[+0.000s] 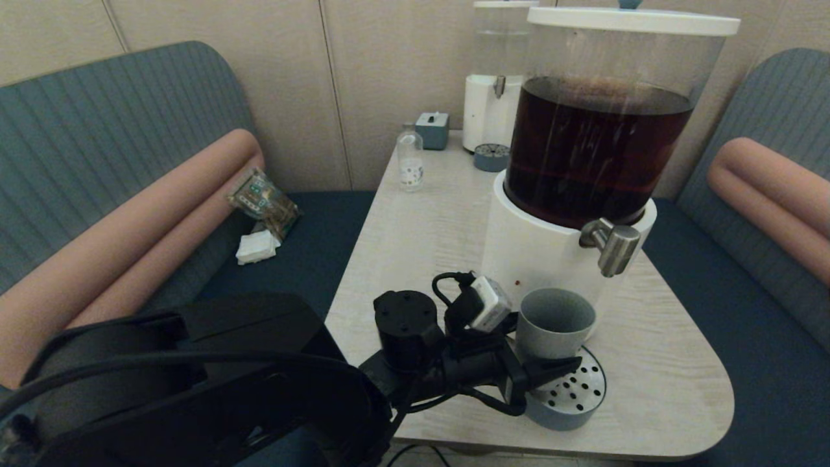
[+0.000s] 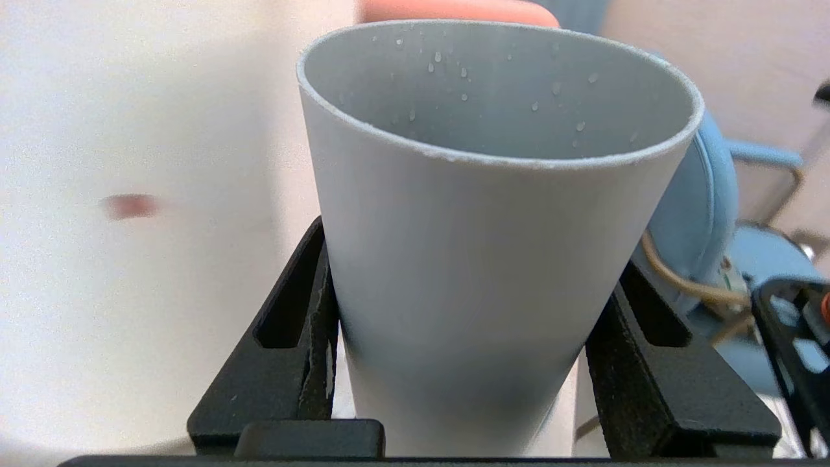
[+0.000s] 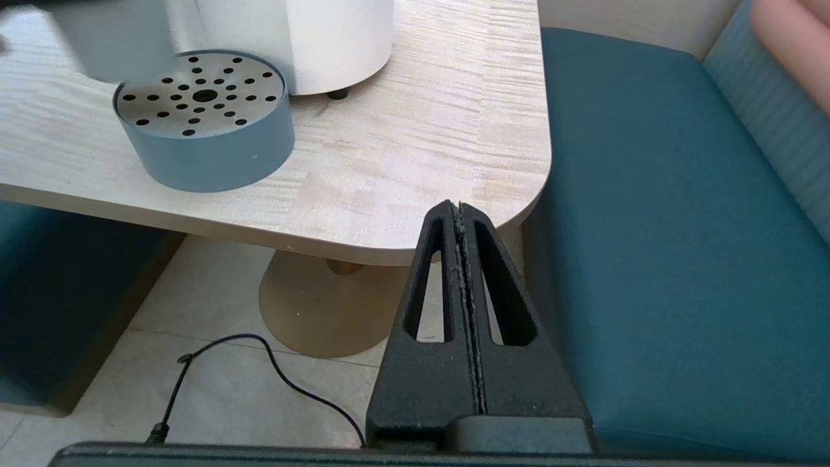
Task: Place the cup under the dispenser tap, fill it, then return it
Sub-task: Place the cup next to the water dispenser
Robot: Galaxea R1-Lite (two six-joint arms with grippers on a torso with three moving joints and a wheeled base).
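Observation:
My left gripper (image 1: 538, 350) is shut on the cup (image 1: 555, 323), a plain grey-blue tumbler held upright low down by its sides. The cup is over the left back part of the round perforated drip tray (image 1: 574, 392), close to the dispenser's white base (image 1: 528, 250). The steel dispenser tap (image 1: 613, 245) juts out above and to the right of the cup's rim, not over its mouth. In the left wrist view the cup (image 2: 480, 214) fills the space between the black fingers (image 2: 305, 324); its inside holds only droplets. My right gripper (image 3: 459, 207) is shut and empty, low by the table's front right corner.
A clear-tank dispenser (image 1: 494, 84) with its own small tray (image 1: 491, 157), a small bottle (image 1: 410, 159) and a grey box (image 1: 432, 130) stand at the table's back. Packets (image 1: 262, 201) lie on the left bench. A cable (image 3: 259, 353) runs across the floor under the table (image 3: 415, 143).

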